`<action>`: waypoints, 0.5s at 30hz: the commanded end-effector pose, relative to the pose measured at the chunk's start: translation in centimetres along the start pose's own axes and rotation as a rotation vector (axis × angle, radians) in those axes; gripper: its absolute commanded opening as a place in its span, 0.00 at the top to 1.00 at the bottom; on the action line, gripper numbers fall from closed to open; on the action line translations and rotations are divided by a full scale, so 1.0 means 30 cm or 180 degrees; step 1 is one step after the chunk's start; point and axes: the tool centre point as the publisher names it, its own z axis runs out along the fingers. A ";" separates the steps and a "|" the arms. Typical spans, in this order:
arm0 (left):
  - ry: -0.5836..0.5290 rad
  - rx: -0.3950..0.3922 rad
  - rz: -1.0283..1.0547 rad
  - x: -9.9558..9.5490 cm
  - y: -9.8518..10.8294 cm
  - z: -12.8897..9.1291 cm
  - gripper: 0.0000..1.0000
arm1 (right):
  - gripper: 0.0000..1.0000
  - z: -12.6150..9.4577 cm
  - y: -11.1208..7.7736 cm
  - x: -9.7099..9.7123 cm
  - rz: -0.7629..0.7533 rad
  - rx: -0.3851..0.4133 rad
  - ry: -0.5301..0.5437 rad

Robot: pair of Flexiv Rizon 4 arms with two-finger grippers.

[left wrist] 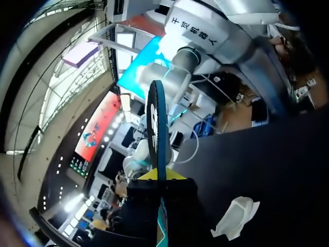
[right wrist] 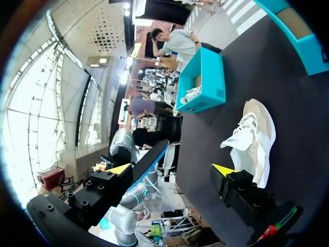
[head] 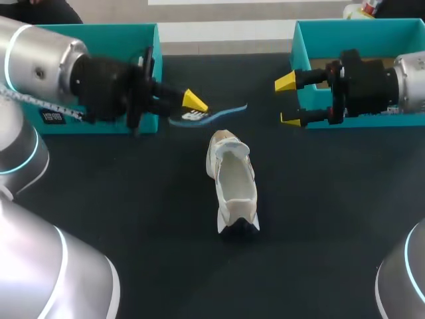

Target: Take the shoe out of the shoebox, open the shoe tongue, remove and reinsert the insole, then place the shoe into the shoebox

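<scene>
Black table (head: 119, 199), teal shoeboxes (head: 358, 25) at the far edge. Our left gripper (head: 192, 103) pinches the insole (head: 211, 115) clear of the shoe (head: 234, 183), which lies mid-table, opening up; we judge it ready for reinsertion. Our right gripper (head: 287, 101) hangs spread, probably to take the insole.

Fairly bright, even light falls from overhead onto the dark matte desk (head: 133, 219). The white shoe (head: 232, 189) stands out strongly, and its shadow is hard to pick out against the black surface. Left of the shoe, the silver left arm (head: 33, 60) shows a soft pale sheen. In both wrist views, white glare washes out the room far beyond the shoe.
</scene>
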 end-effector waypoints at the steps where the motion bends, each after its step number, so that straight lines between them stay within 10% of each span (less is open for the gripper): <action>1: -0.0155 -0.0419 0.2104 0.048 0.016 0.025 1.00 | 0.00 0.008 0.002 -0.002 -0.0001 -0.0004 0.0001; 15: -0.0420 -0.0651 0.2632 0.084 0.034 0.032 1.00 | 0.00 0.008 0.002 -0.002 -0.0001 -0.0004 0.0001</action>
